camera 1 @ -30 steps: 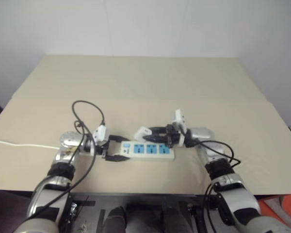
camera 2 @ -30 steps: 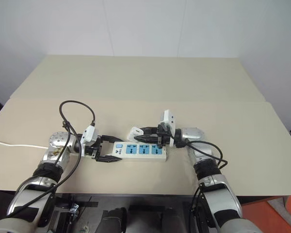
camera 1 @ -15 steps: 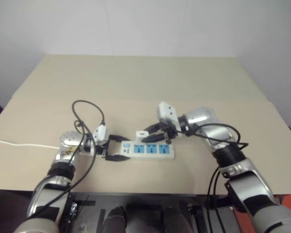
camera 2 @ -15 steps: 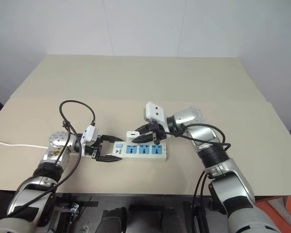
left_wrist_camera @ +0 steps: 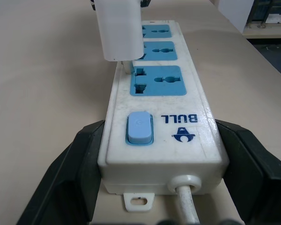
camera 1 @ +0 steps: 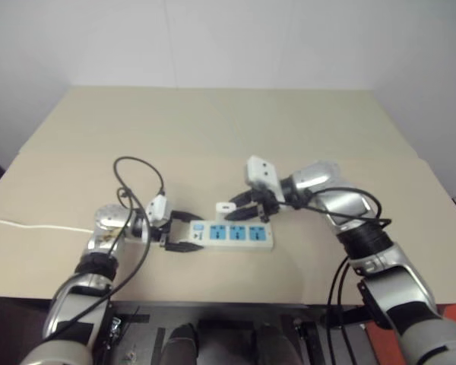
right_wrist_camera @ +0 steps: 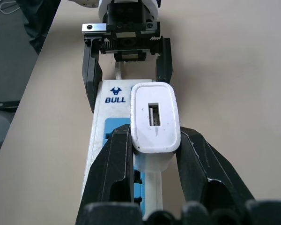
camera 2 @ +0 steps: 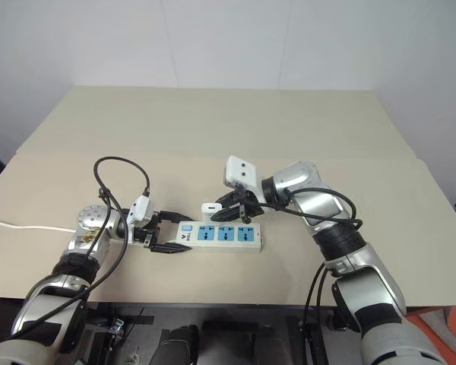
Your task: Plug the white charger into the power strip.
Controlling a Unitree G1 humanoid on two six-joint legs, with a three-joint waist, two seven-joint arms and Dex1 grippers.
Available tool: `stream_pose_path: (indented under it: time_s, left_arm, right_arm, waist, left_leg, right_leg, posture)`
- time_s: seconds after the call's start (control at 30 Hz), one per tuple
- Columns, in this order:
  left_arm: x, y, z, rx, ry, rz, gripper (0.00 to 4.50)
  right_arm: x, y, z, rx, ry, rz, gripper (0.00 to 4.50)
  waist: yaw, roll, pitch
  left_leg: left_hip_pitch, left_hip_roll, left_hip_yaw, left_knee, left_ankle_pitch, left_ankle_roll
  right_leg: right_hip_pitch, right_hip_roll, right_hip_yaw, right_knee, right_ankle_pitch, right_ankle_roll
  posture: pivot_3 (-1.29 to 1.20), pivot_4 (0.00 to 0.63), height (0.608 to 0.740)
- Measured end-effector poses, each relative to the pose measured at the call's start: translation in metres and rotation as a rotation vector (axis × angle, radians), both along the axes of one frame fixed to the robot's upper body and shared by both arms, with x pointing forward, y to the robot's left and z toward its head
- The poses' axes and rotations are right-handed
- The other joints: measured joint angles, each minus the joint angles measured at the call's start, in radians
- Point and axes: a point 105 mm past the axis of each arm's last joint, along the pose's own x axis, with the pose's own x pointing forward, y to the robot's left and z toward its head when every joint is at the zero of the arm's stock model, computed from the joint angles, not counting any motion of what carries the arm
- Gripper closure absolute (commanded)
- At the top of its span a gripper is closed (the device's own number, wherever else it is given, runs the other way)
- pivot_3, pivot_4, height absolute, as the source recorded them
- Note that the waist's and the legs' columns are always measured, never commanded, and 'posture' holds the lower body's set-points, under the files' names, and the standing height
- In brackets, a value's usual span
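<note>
You're pinching the small white rounded plastic charger [right_wrist_camera: 155, 117] in your right claw [right_wrist_camera: 154, 140] while the left claw [left_wrist_camera: 159, 161] is clamping the long white blue-socketed power strip [left_wrist_camera: 161, 110], so be squaring the prongs over the nearest socket.

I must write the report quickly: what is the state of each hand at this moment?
Left hand: closed on the long white power strip, at its switch end.
Right hand: closed on the small white charger.
</note>
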Motion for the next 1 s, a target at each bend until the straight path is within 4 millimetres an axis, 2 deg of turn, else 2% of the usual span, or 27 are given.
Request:
stream_pose_path:
  time_s: [0.27, 1.0]
  left_arm:
    - [0.0, 0.0, 0.0, 0.0, 0.0, 0.0, 1.26]
    - [0.0, 0.0, 0.0, 0.001, -0.003, -0.001, 1.26]
  right_arm:
    - [-0.011, 0.008, 0.0, -0.018, 0.1, -0.013, 3.4]
    - [-0.005, 0.015, -0.003, -0.021, 0.055, -0.065, 3.4]
  waist:
    - [0.0, 0.0, 0.0]
    - [0.0, 0.0, 0.0]
  left_leg:
    - [0.0, 0.0, 0.0, 0.0, 0.0, 0.0]
    - [0.0, 0.0, 0.0, 0.0, 0.0, 0.0]
  right_leg:
    - [0.0, 0.0, 0.0, 0.0, 0.0, 0.0]
    - [0.0, 0.0, 0.0, 0.0, 0.0, 0.001]
  posture:
    - [0.0, 0.15, 0.74]
    - [0.0, 0.15, 0.74]
